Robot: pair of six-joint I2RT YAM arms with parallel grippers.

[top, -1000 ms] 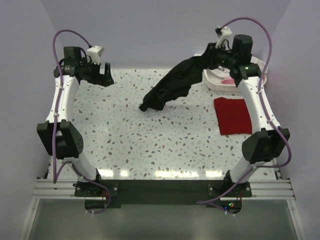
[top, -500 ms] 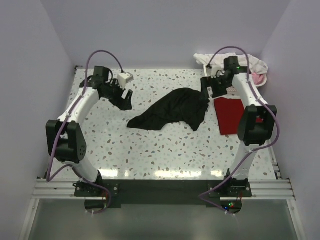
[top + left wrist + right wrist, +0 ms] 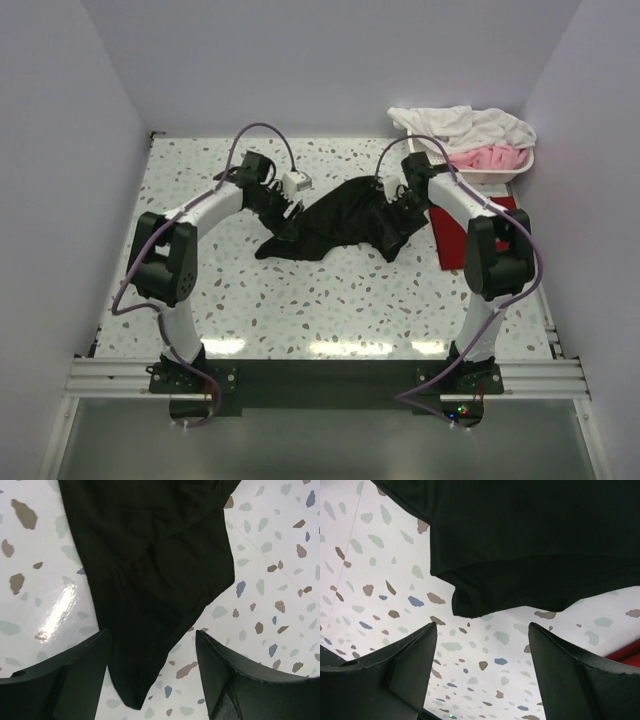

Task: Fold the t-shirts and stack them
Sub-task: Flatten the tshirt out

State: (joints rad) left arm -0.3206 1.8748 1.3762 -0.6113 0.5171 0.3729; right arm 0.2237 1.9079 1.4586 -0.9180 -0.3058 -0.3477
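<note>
Toward the far middle of the table (image 3: 300,300), the black t-shirt (image 3: 340,220) lies crumpled in a long, uneven heap. The dark red t-shirt (image 3: 452,250) lies folded flat by the right edge, partly under the right arm, near a basket (image 3: 527,163) of white and pink cloth in the far right corner. The step in hand looks like taking hold of the black shirt at its 2 ends so it can be spread flat before folding. To do it well, each gripper should probably go for a clear edge or corner rather than a bunched fold and pinch a single layer. The 2 should then draw apart evenly, so the cloth opens without twisting or dragging onto the red shirt. The left gripper (image 3: 152,635) hangs low over the shirt's left end with its jaws apart and nothing pinched; a dark tip of cloth lies on the table between them. The right gripper (image 3: 482,626) is likewise spread wide and empty, and a rolled hem of the shirt's right end lies just beyond its fingers (image 3: 410,655). Both arms rise from their bases at the near edge, reach toward the far side, and bend inward at the wrist. The 2 grippers face each other across the heap.
</note>
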